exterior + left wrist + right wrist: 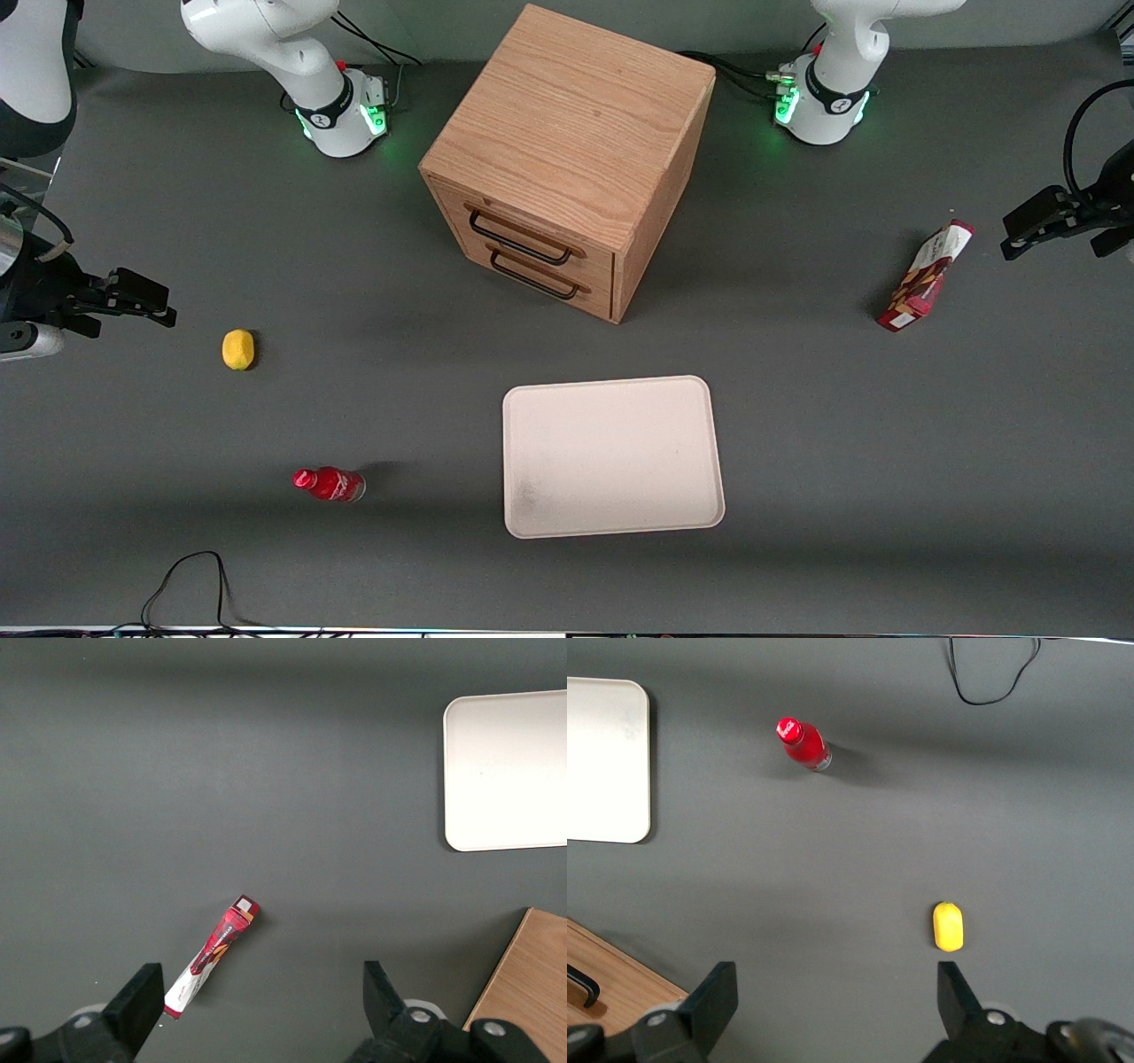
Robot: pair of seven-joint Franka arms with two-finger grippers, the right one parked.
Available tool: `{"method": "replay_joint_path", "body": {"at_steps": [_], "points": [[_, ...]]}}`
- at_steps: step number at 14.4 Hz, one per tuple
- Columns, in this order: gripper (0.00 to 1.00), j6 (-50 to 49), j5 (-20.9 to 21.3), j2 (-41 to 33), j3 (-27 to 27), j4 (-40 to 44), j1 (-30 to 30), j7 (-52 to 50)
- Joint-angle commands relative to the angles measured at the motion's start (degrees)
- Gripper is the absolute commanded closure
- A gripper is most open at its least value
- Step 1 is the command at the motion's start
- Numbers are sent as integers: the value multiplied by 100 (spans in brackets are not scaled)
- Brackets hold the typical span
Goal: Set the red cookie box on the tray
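Note:
The red cookie box (925, 276) lies flat on the grey table toward the working arm's end, a long slim carton with a white end panel. The left wrist view shows the red cookie box (211, 955) close to one finger. My gripper (1045, 226) hangs above the table beside the box, farther out toward the table's end, open with nothing between its fingers (140, 1001). The cream-white tray (611, 456) sits bare near the table's middle, nearer the front camera than the box; the tray (505, 771) also shows from the left wrist.
A wooden two-drawer cabinet (567, 159) stands mid-table, farther from the camera than the tray. A small red bottle (330, 484) and a yellow lemon-like object (237, 349) lie toward the parked arm's end. A black cable (190, 585) loops at the front edge.

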State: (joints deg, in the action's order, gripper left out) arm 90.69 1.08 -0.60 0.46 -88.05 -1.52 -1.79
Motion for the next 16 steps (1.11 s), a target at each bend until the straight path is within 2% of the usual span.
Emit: {"method": "replay_joint_path", "body": {"at_steps": [1,11,16], "points": [[0,-157,-2,77,-11,165,3,-67],[0,-324,6,77,-2,139,12,3],[0,-281,6,-10,16,-142,152,301]]}}
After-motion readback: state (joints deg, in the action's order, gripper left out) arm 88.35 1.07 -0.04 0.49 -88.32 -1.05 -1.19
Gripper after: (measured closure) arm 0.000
